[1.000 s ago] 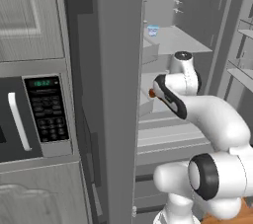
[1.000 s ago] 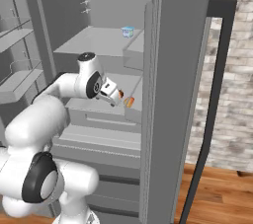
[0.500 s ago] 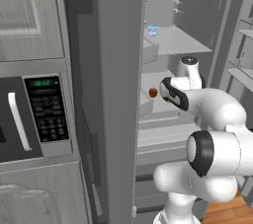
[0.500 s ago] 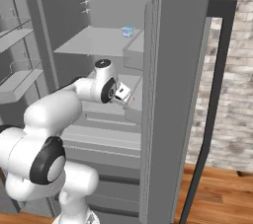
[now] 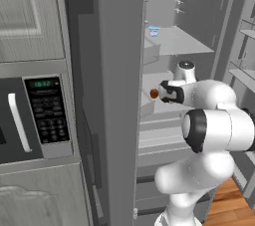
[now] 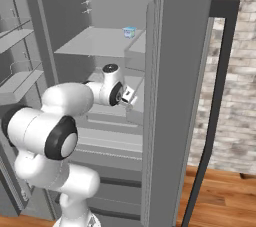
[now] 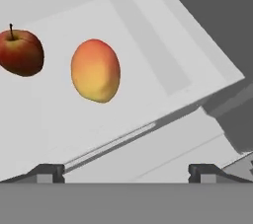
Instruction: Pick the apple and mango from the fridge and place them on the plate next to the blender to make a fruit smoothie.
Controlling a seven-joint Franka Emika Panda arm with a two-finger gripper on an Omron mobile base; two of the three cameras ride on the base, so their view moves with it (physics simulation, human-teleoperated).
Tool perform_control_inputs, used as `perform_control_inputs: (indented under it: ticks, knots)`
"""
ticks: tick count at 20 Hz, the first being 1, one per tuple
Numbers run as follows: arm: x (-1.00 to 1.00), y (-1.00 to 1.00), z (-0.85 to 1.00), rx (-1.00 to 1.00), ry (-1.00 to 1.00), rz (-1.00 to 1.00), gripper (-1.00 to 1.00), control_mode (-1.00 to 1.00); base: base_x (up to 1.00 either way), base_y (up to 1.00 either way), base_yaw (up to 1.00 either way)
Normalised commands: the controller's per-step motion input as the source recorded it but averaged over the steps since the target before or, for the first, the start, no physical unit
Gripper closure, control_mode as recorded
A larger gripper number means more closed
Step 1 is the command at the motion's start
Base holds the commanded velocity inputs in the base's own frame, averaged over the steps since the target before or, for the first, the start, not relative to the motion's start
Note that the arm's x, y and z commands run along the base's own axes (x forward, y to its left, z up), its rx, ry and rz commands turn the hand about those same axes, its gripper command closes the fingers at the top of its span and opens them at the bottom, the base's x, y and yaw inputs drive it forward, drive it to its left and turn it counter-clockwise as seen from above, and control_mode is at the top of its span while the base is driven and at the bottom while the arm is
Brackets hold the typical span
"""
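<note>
Gripper (image 7: 126, 169) jaws spread wide, nothing betw. them, inside the fridge (image 5: 119, 70). Mango (image 7: 95, 70) on white shelf (image 7: 163, 60) ahead, left of the tips' centreline; apple (image 7: 21, 52) further left, apart from the mango.

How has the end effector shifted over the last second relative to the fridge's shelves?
Yes. In the left base view the end effector has edged slightly toward the fruit on the lower shelf.
</note>
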Motion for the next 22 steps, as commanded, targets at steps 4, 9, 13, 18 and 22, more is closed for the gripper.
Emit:
perform_control_inputs:
  ticks: [4, 9, 13, 18, 22]
  knots:
    - [0.55, 0.00, -0.24, 0.00, 0.00, 0.00, -1.00, -1.00, 0.00, 0.00, 0.00]
    - [0.43, 0.00, -0.23, 0.00, 0.00, 0.00, -1.00, -1.00, 0.00, 0.00, 0.00]
    - [0.33, 0.00, -0.22, 0.00, 0.00, 0.00, -1.00, -1.00, 0.00, 0.00, 0.00]
    - [0.22, -0.05, -0.21, 0.00, 0.00, 0.00, -1.00, -1.00, 0.00, 0.00, 0.00]
    - [0.24, -0.08, -0.17, 0.00, 0.00, 0.00, -1.00, -1.00, 0.00, 0.00, 0.00]
